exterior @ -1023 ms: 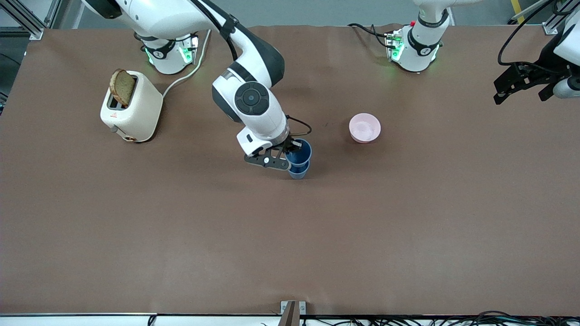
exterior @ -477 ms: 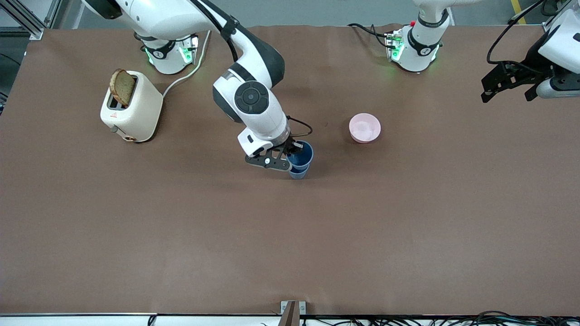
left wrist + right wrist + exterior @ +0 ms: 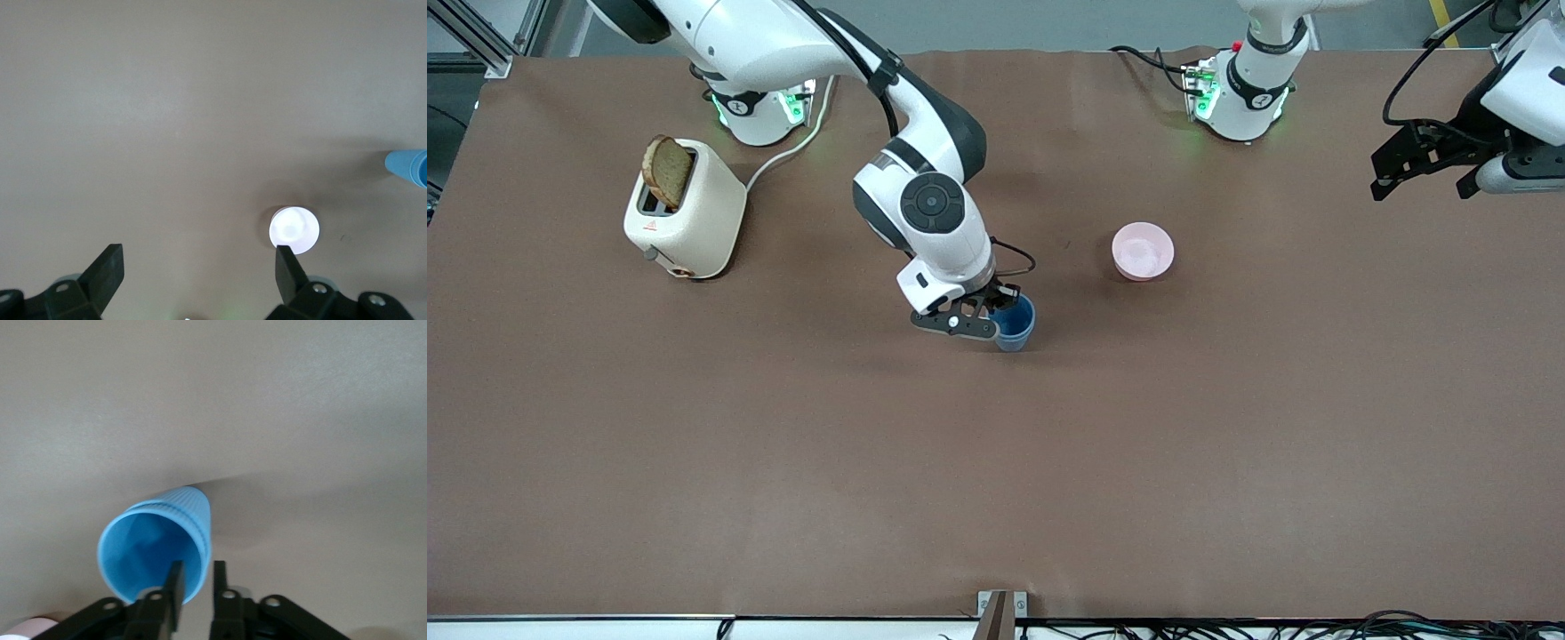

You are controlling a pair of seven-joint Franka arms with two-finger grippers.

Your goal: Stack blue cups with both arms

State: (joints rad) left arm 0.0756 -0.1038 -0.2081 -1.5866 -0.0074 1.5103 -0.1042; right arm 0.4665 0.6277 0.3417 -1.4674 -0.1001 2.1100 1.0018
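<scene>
The two blue cups (image 3: 1017,331) stand nested one in the other at the table's middle and read almost as a single cup. My right gripper (image 3: 1000,316) is opening on the upper cup's rim, with one finger inside and one outside. In the right wrist view the cup (image 3: 157,543) shows open-mouthed right at that gripper (image 3: 197,577). My left gripper (image 3: 1423,169) is open and empty, waiting high over the left arm's end of the table. In the left wrist view (image 3: 199,260) it holds nothing, and the cups (image 3: 408,168) show at the edge.
A pink bowl (image 3: 1143,251) sits beside the cups toward the left arm's end; it also shows washed out in the left wrist view (image 3: 294,229). A cream toaster (image 3: 685,213) with a slice of bread (image 3: 667,171) stands at the right arm's end.
My right gripper has lowered the held blue cup down into the standing one until they nest fully. The left arm shifted slightly and then stayed still.
</scene>
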